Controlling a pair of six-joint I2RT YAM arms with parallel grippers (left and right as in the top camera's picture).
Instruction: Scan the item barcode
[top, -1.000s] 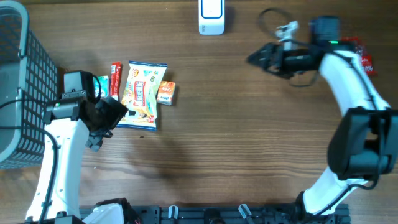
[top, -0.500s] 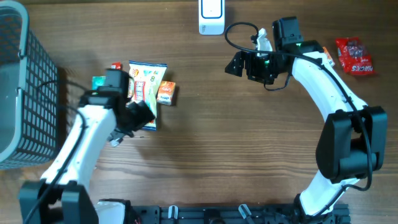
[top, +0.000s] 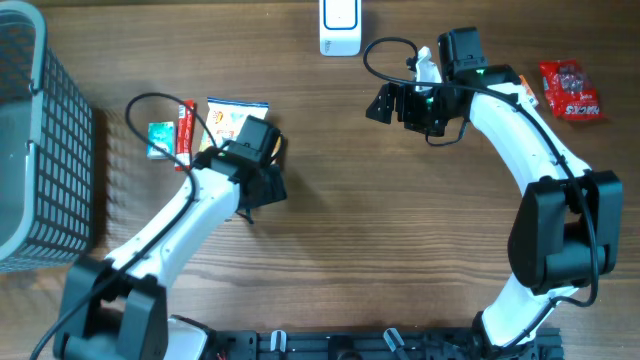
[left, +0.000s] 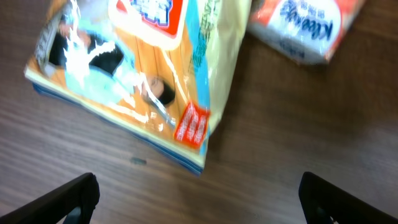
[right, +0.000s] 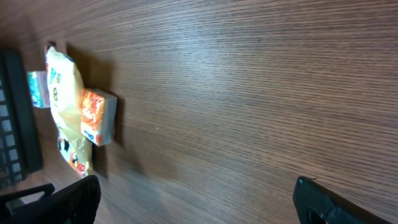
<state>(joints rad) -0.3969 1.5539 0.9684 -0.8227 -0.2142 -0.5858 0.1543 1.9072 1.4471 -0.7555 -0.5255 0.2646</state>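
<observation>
On the counter (top: 400, 250), the snack bag (left: 137, 74) is laid flat ahead of the left tool (left: 198, 202), which is spread wide and empty, like the right tool (right: 196, 202). Its near edge should be pinched softly, so the small pack (left: 301, 28) beside it is not bumped.

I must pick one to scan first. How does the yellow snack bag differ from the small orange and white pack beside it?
The snack bag is clearly larger than the pack. The bag is a flat, glossy pouch; the pack is a small block. The bag is yellow with cartoon print; the pack carries blue lettering. Both lie on the table, ungripped.
</observation>
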